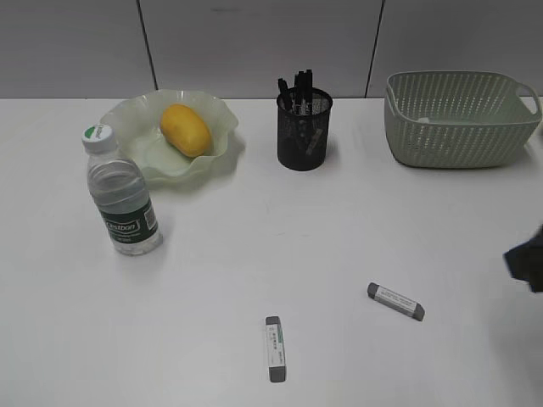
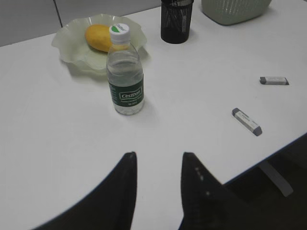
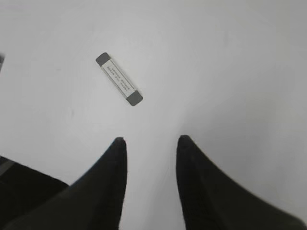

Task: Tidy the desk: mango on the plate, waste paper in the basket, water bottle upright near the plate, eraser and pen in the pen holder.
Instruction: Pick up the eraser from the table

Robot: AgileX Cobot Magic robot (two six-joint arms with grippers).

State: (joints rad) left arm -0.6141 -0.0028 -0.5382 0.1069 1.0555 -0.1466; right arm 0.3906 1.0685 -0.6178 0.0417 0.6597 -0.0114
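The mango (image 1: 185, 129) lies in the green ruffled plate (image 1: 127, 114) at the back left of the desk (image 1: 212, 280). The water bottle (image 1: 121, 195) stands upright just in front of the plate. The black mesh pen holder (image 1: 304, 131) holds several pens. Two grey-ended erasers lie flat near the front, one (image 1: 276, 348) in the middle and one (image 1: 395, 302) to its right. My right gripper (image 3: 149, 140) is open and empty above the desk, just short of an eraser (image 3: 119, 78). My left gripper (image 2: 158, 155) is open and empty, well short of the bottle (image 2: 125, 76). No waste paper shows.
The sage-green basket (image 1: 458, 119) stands at the back right. A dark part of the right arm (image 1: 528, 259) shows at the right edge. In the left wrist view the desk's front edge (image 2: 268, 153) runs close to the erasers (image 2: 247, 121) (image 2: 274, 80).
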